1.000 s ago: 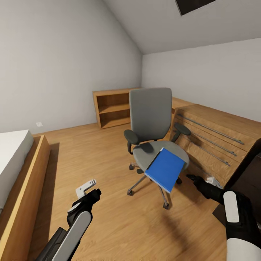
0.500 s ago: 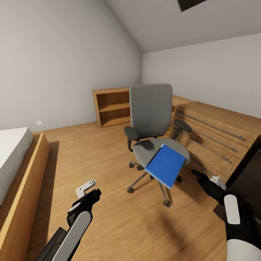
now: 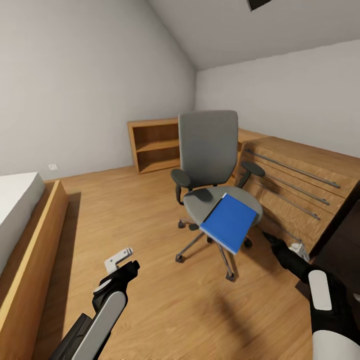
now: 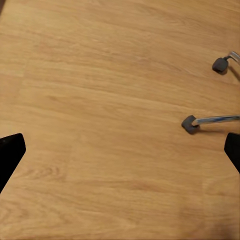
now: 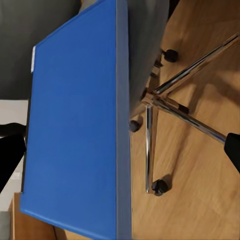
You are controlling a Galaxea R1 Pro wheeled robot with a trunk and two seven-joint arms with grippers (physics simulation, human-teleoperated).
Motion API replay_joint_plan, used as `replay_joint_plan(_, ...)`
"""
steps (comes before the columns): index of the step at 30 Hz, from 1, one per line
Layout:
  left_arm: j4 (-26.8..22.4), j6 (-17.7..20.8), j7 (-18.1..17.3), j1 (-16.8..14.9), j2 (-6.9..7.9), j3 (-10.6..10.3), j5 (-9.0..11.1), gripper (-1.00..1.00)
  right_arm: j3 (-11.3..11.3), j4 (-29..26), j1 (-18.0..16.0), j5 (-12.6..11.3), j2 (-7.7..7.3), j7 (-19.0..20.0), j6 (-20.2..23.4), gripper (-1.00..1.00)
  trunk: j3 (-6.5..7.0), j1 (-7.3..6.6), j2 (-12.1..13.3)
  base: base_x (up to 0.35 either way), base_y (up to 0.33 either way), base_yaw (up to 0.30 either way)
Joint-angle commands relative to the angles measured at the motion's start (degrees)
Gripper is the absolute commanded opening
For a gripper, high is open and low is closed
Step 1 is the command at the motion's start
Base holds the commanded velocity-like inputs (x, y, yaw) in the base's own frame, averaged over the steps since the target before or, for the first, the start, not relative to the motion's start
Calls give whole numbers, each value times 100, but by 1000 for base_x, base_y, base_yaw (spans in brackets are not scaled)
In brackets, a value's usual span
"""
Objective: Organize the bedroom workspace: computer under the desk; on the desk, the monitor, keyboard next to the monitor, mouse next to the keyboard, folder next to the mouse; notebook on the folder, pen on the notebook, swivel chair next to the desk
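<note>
The grey swivel chair [image 3: 209, 150] stands mid-room on the wood floor, facing me. A bright blue folder [image 3: 228, 222] lies on its seat and overhangs the front edge. My right gripper [image 3: 286, 246] hovers open a short way right of the folder, apart from it. In the right wrist view the folder [image 5: 75, 135] lies broad between the spread fingertips, with the chair's metal base [image 5: 170, 100] beyond it. My left gripper [image 3: 120, 257] hangs open over bare floor, left of the chair. The left wrist view shows two chair castors [image 4: 190, 124] on the floor.
A light-wood drawer unit [image 3: 300, 185] with long metal handles runs along the right wall behind the chair. A low open wood shelf [image 3: 155, 145] stands against the far wall. A wood-framed bed [image 3: 30, 225] lies at the left. Dark furniture [image 3: 347, 245] shows at the right edge.
The whole picture has shifted: the chair and folder sit a little higher in the head view. My right gripper has drifted slightly right. The left arm holds its pose.
</note>
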Motion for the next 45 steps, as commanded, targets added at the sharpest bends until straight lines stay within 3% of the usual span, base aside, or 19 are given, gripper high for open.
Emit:
replay_joint_plan(1,-7,37,39,-6,5,-9,18,100,-16,-2,-6,7,2,28,35,100,-24,21,-44,0,0,0)
replay_joint_plan(15,-7,37,37,-6,5,-9,18,100,-17,30,-6,10,8,39,18,100,-275,329,-605,0,0,0)
replay_joint_plan(32,-7,40,39,-6,3,-18,23,100,-8,42,-6,-4,27,204,28,100,-652,373,-628,0,0,0)
replay_joint_plan(38,-2,45,36,-6,4,-18,32,100,-8,60,-6,1,28,672,50,100,-652,373,-628,0,0,0)
replay_joint_plan(45,1,46,33,-6,5,-18,35,100,-8,240,-6,-28,14,906,62,100,-652,373,-628,0,0,0)
